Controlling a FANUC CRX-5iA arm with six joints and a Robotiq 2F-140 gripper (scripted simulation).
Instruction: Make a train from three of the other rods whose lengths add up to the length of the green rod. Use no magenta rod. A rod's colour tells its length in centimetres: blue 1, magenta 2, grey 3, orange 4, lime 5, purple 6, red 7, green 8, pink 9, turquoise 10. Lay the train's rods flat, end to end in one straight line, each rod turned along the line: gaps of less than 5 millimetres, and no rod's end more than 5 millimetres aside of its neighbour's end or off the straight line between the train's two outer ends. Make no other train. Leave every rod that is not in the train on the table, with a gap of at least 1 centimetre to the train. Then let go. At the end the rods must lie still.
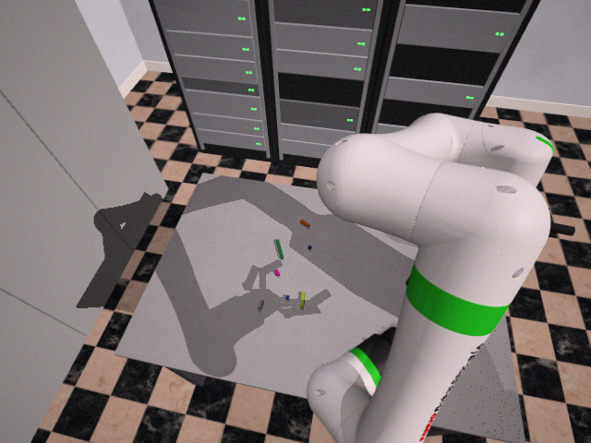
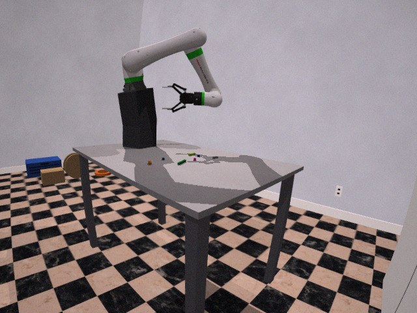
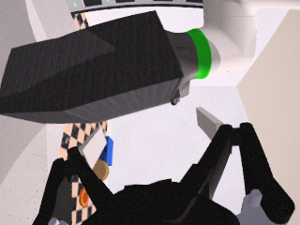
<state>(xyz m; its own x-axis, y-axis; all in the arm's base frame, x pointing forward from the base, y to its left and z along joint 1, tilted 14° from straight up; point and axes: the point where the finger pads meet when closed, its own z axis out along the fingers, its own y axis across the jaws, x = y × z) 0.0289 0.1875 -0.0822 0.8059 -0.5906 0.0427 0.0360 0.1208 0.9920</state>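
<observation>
On the grey table (image 1: 157, 329) (image 2: 229, 188) lie several rods. A green rod (image 1: 278, 248) (image 2: 182, 162) lies near the middle. An orange rod (image 1: 305, 222) (image 2: 149, 162) and a blue rod (image 1: 308, 247) (image 2: 163, 158) lie to the right of it in the top view. A magenta rod (image 1: 276, 272) (image 2: 194, 158), a second blue rod (image 1: 286, 296) (image 2: 198, 155), a lime rod (image 1: 302, 299) (image 2: 191, 154) and a grey rod (image 1: 260, 305) (image 2: 214, 157) lie apart from one another. My gripper (image 2: 163, 98) (image 3: 149, 126) is open and empty. It hangs high above the table and points sideways at the black pedestal (image 2: 137, 117) (image 3: 94, 82). The wrist view shows no rods.
The arm's pedestal stands at the middle of one of the table's short edges. Server racks (image 1: 310, 71) and a grey cabinet (image 1: 57, 166) stand near the table. On the floor lie a blue crate (image 2: 43, 165), a cardboard box (image 2: 52, 175), a wooden disc (image 2: 71, 165) and an orange ring (image 2: 102, 173).
</observation>
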